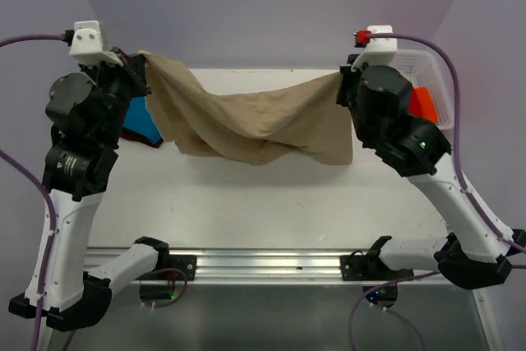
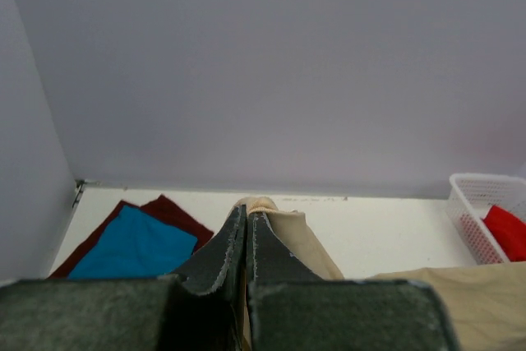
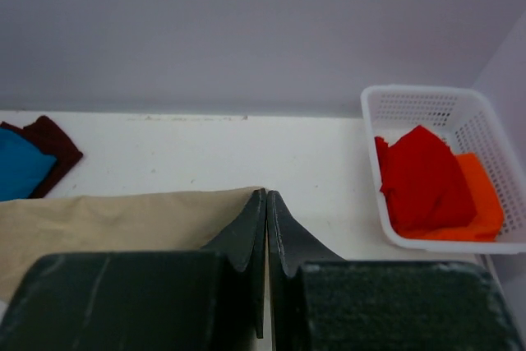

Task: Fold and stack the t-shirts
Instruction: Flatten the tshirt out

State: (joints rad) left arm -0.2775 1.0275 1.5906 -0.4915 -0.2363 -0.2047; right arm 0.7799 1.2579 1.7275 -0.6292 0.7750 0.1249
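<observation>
Both pairs of jaws are pressing together on cloth. The left gripper [image 2: 248, 213] is pinching one end of the tan t-shirt [image 1: 255, 125] and the right gripper [image 3: 265, 196] is pinching the other, with fabric showing at the closed fingers in each wrist view. The shirt is hanging stretched in the air between the two arms, above the far half of the desk [image 1: 271, 203]. Its middle is sagging and its lower hem is drooping toward the surface, though contact cannot be made out.

This appears to be the spread-and-lay step ahead of folding. The next move is probably calling for both arms to lower together with even tension, so the cloth lands flat rather than bunched. The middle and near desk beneath is lying bare, offering room.

At the far left corner the blue t-shirt [image 2: 136, 244] is lying flat on the maroon t-shirt [image 2: 168, 210], just beside the left arm. At the far right edge a white basket [image 3: 411, 96] is holding red cloth [image 3: 423, 174] and orange cloth [image 3: 485, 195], close to the right arm.
</observation>
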